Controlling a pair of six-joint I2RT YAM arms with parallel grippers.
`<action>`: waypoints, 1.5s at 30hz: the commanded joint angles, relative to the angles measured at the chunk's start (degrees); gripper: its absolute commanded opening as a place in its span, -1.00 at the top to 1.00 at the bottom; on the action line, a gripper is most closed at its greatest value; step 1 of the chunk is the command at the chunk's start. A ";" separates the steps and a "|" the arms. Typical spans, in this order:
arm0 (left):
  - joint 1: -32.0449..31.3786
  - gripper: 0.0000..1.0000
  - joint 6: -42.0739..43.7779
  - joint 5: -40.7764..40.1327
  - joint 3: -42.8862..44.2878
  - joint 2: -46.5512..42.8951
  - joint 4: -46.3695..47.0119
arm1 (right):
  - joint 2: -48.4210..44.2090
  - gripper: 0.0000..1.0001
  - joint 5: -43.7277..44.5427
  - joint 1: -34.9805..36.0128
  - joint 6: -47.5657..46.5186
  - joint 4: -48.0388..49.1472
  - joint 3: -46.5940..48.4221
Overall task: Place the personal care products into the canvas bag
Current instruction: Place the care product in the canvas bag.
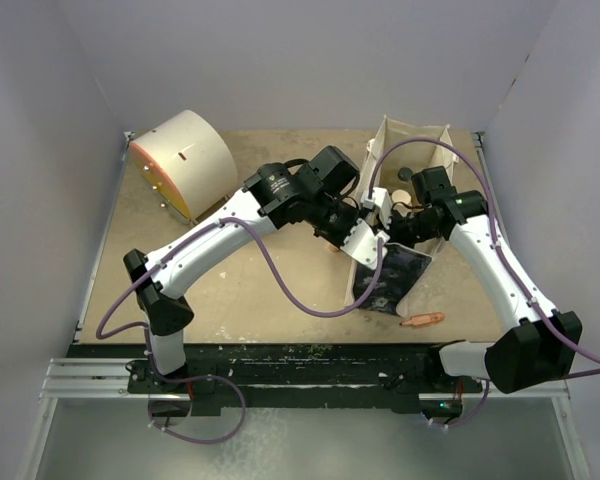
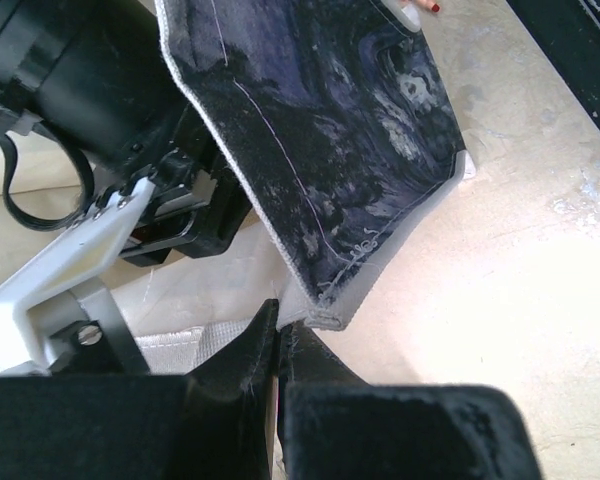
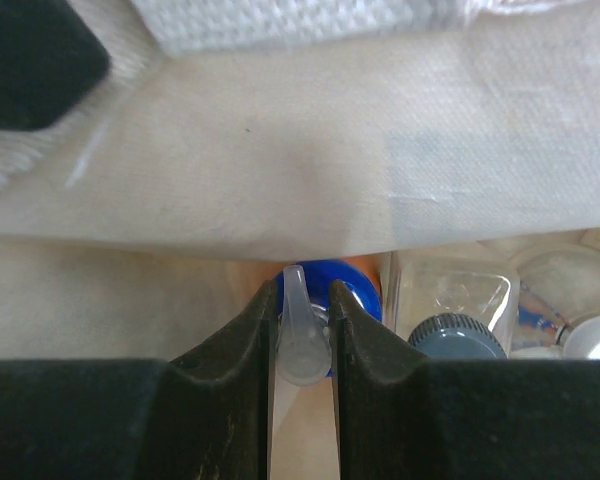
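Observation:
The canvas bag (image 1: 412,150) stands open at the back right, its dark printed panel (image 1: 391,276) facing the front. My left gripper (image 1: 368,234) is shut on the bag's near rim; in the left wrist view its tips (image 2: 278,320) pinch the beige hem below the dark panel (image 2: 320,130). My right gripper (image 1: 408,224) reaches into the bag. In the right wrist view it (image 3: 304,300) is shut on the clear pump nozzle of an orange bottle with a blue cap (image 3: 355,280). A clear squarish bottle with a dark cap (image 3: 456,312) and a white cap (image 3: 596,340) sit beside it, inside the bag.
A large cream drum with an orange face (image 1: 185,160) lies at the back left. A small orange pen-like stick (image 1: 421,320) lies on the table in front of the bag. Grey walls close in the table on three sides.

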 commanded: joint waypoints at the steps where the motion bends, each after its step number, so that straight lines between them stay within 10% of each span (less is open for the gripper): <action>1: -0.04 1.00 0.85 4.65 -1.95 -4.84 2.53 | -2.24 1.00 -10.21 0.19 0.09 -2.26 2.17; 15: 0.00 1.00 1.96 3.05 -3.38 -4.69 2.79 | -3.45 1.00 -21.39 0.20 -0.91 -4.24 7.56; 30: -0.07 1.00 2.34 3.18 -2.64 -4.64 2.08 | -2.46 1.00 -24.70 0.26 -4.18 3.95 -6.57; 45: -0.11 1.00 3.56 2.86 -3.12 -5.14 0.87 | -1.35 0.92 -14.45 2.23 -11.78 2.00 -6.38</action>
